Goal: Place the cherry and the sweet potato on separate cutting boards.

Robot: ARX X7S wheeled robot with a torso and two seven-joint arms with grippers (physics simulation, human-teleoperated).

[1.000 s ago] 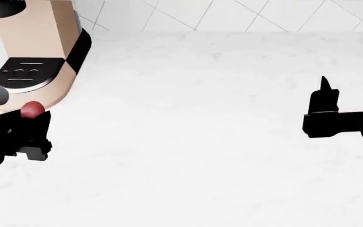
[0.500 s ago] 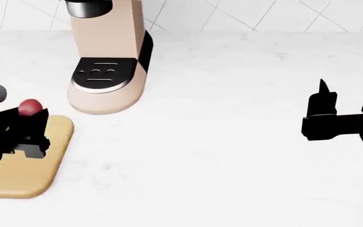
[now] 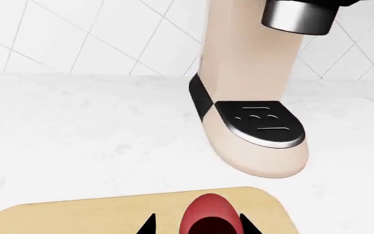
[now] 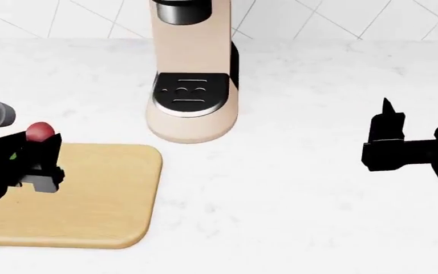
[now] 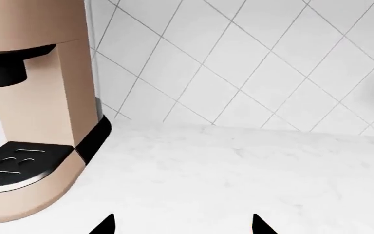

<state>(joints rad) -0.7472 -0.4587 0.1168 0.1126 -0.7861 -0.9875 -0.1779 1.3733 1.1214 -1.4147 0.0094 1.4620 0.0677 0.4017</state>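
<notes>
The left gripper [image 4: 40,149] held the cherry [image 4: 39,131] pinched in its jaws above the cutting board [image 4: 105,200]. Next, I judge, lowering and release. The right gripper [image 4: 421,123] waited with jaws spread, empty.

Cut off and hidden
Cutting board [image 4: 97,200] runs off the lower left; cherry [image 4: 39,131] sits half-hidden in the left claw [image 4: 36,149].
</notes>
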